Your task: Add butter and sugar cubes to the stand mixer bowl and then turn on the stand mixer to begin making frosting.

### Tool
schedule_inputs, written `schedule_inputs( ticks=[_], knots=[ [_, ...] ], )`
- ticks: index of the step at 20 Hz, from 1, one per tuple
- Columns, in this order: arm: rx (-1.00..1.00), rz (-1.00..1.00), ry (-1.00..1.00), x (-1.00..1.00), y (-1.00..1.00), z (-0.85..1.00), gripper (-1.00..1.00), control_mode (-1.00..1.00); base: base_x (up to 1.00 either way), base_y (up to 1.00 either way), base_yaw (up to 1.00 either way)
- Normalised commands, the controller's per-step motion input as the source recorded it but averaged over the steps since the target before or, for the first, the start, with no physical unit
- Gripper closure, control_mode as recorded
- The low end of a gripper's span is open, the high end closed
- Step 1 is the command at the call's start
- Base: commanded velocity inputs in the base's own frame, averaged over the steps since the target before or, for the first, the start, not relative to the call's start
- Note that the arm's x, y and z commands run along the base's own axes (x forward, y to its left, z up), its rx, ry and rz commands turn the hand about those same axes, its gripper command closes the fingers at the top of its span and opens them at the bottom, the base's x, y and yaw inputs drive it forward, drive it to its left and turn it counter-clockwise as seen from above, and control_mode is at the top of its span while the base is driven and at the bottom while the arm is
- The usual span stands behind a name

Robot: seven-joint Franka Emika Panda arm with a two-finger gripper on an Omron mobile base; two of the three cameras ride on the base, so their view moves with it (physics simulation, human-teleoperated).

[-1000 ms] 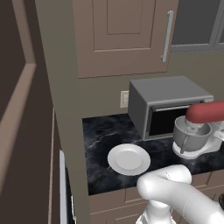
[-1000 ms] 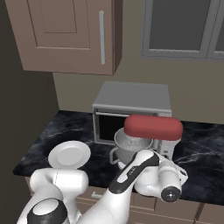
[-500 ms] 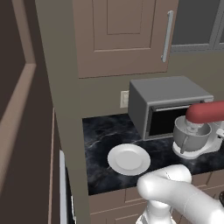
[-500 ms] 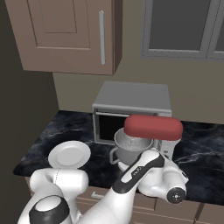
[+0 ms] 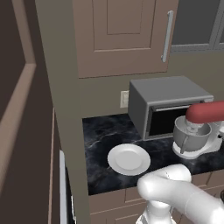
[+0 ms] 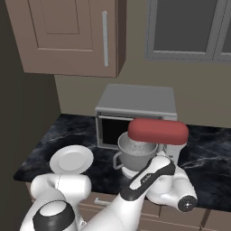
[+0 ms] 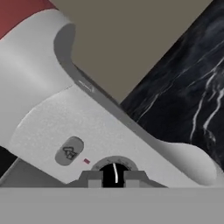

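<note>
With the jaws (image 7: 113, 179) partly open and nothing pinched between them, the arm is right up against the white side of the stand mixer (image 7: 83, 118). Directly ahead of the tips, almost touching, sits a small dark dial (image 7: 113, 173) with a white pointer, and just beside it to one side is a grey oval button (image 7: 69, 151) with a tiny red mark next to it.

From further back, the mixer's red head hangs over the stand mixer bowl (image 6: 136, 152), which stands on the dark marble counter (image 6: 205, 149) in front of the microwave (image 6: 137, 106). The white plate (image 6: 71, 159), well off to the side away from the jaws, looks bare. I cannot see into the bowl well enough to tell whether the butter and the 2 sugar cubes are inside.

My guess is that the loading is done and the last step, switching the mixer on, is in hand. The dial appears not yet turned.
</note>
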Motion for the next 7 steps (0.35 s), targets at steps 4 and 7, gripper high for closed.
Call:
schedule_inputs(
  ticks=[4, 7],
  knots=[
    [0.18, 0.0, 0.0, 0.0, 0.02, 0.0, 1.0, -1.0, 0.0, 0.0, 0.0],
    [0.18, 0.0, 0.0, 0.0, 0.0, 0.0, 1.0, -1.0, 0.0, 0.0, 0.0]
  ],
)
